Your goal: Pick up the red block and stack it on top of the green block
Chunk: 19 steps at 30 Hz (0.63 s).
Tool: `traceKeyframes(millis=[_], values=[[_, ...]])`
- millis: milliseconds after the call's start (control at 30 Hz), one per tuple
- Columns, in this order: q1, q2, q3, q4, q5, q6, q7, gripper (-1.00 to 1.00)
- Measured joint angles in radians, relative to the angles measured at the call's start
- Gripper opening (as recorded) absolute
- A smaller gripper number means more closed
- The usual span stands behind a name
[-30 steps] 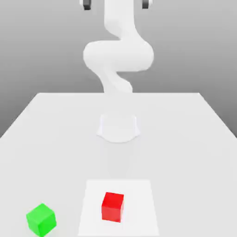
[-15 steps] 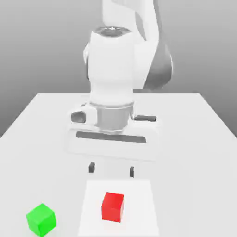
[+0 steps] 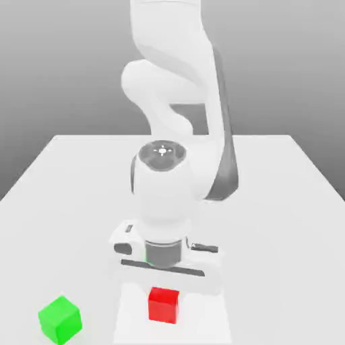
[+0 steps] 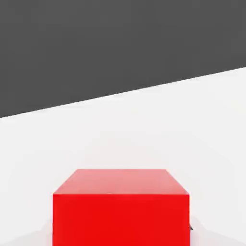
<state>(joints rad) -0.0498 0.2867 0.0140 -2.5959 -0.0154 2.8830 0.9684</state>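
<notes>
Red block below tool.

Exterior view: bright, even illumination; the white desk and arm nearly merge in overexposure, with a small specular highlight at the arm's wrist cap. Backdrop grades from light grey at 12 o'clock to darker lower down. Light source direction undetermined.

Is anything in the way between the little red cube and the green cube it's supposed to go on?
Nothing visible stands between the red cube and the green cube; the exterior view shows only bare pale surface between them.
</notes>
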Motion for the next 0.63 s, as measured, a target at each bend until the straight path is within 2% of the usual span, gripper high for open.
traceKeyframes(millis=[167,367,500,533,633], values=[[-0.017,-0.147,-0.008,-0.006,0.013,-0.142,-0.002,-1.00],[-0.156,-0.113,-0.148,0.169,0.063,-0.285,0.043,-1.00],[-0.199,0.016,-0.152,0.211,0.111,-0.199,0.024,-1.00],[-0.203,0.039,-0.148,0.213,0.119,-0.178,0.020,1.00],[-0.203,0.039,-0.148,0.213,0.119,-0.178,0.020,1.00]])
